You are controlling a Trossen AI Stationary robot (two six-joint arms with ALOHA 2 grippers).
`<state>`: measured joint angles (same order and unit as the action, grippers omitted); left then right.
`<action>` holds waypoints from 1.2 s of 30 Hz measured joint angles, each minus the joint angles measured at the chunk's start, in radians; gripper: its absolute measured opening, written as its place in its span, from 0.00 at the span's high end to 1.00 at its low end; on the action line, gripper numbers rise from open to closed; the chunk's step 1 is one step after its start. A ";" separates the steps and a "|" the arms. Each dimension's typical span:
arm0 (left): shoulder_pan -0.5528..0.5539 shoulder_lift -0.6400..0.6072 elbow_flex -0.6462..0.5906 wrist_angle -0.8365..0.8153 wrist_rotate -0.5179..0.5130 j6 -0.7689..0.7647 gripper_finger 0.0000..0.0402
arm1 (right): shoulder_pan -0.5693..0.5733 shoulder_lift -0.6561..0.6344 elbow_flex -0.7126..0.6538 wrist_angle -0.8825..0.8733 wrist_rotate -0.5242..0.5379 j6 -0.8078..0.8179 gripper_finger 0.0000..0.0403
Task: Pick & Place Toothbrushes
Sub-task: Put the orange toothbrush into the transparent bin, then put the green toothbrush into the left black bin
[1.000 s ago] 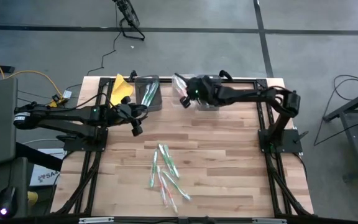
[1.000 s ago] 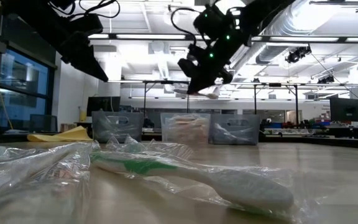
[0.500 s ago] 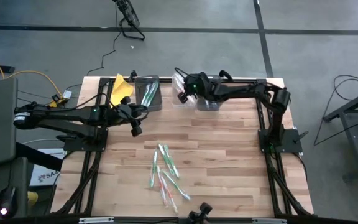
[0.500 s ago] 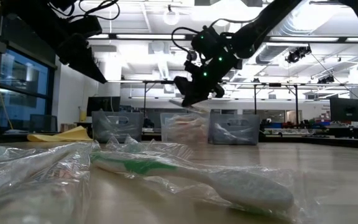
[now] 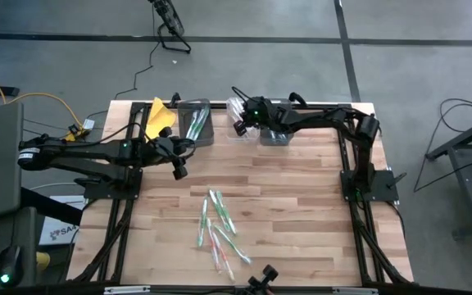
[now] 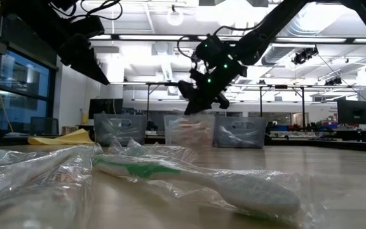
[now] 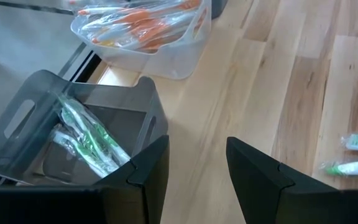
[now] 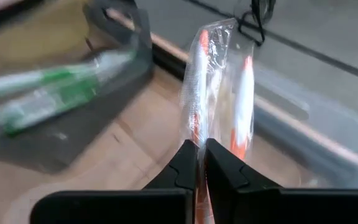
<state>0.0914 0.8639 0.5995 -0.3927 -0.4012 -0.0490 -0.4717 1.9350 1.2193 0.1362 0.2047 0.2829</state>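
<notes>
Now | right tool [image 8: 200, 163] clamps wrapped toothbrush [image 8: 199, 93] | left tool [image 7: 194, 165] open, empty

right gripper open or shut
Shut: the right gripper pinches a wrapped orange toothbrush between its fingers above the bins.

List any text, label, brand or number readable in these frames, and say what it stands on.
None can be read.
White sheet left of the table, by the left arm's base: dark print, too small to read.
Toothbrush wrappers in the loose pile on the table: no legible print.
Wrapped orange toothbrush in the right gripper: wrapper shows no readable text.
Bins at the table's far edge: no labels visible.
</notes>
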 joint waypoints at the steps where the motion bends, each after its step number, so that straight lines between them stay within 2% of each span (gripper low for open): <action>1: 0.000 0.000 0.000 -0.001 0.000 0.000 0.62 | 0.000 0.002 -0.001 -0.011 0.001 0.001 0.98; 7: 0.000 0.000 0.000 -0.001 0.000 0.000 0.62 | 0.000 0.014 -0.001 -0.007 0.002 0.031 0.98; 10: 0.000 0.000 0.000 -0.002 0.000 0.000 0.62 | 0.000 0.018 -0.001 -0.005 0.005 0.035 0.94; 21: 0.000 0.000 0.000 -0.009 0.000 0.000 0.62 | 0.000 0.012 -0.001 -0.005 0.005 0.085 0.69; 25: 0.000 0.000 0.000 -0.009 0.000 0.000 0.62 | 0.000 -0.026 -0.001 -0.012 0.005 0.081 0.62; 30: 0.000 0.000 0.000 -0.015 0.000 0.000 0.62 | 0.017 -0.102 -0.001 -0.122 0.001 0.081 0.58; 36: 0.000 0.000 0.000 -0.021 0.000 0.000 0.62 | 0.108 -0.204 -0.001 -0.315 0.001 0.089 0.60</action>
<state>0.0914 0.8639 0.5995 -0.4133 -0.4007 -0.0492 -0.3638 1.7308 1.2186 -0.1793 0.2059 0.3715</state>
